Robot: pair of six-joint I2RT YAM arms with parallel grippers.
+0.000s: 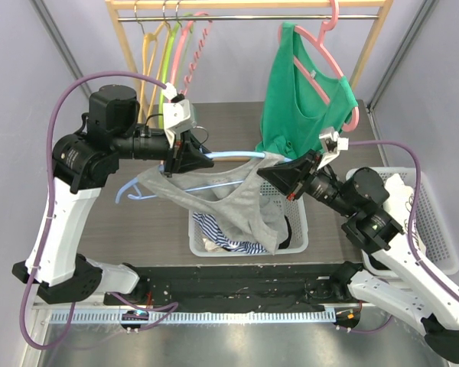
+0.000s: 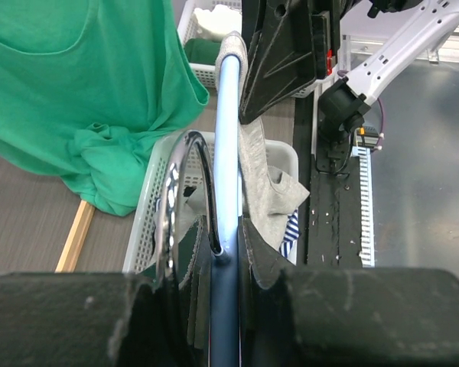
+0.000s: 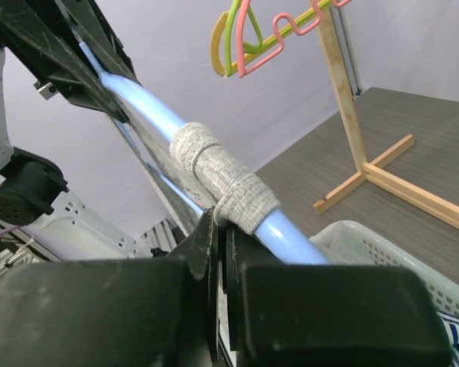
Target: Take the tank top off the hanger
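The left pincer is clamped on the light blue plastic hanger, probably to keep it level and steady. The grey cotton tank top sags below and between both pincers. The right pincer is fully closed, apparently nipping the bunched shoulder strap just above its fingertips, likely to slide it off the hanger's end.

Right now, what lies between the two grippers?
The blue hanger arm, with the grey tank top's strap bunched round it near the right gripper; the top view shows it.
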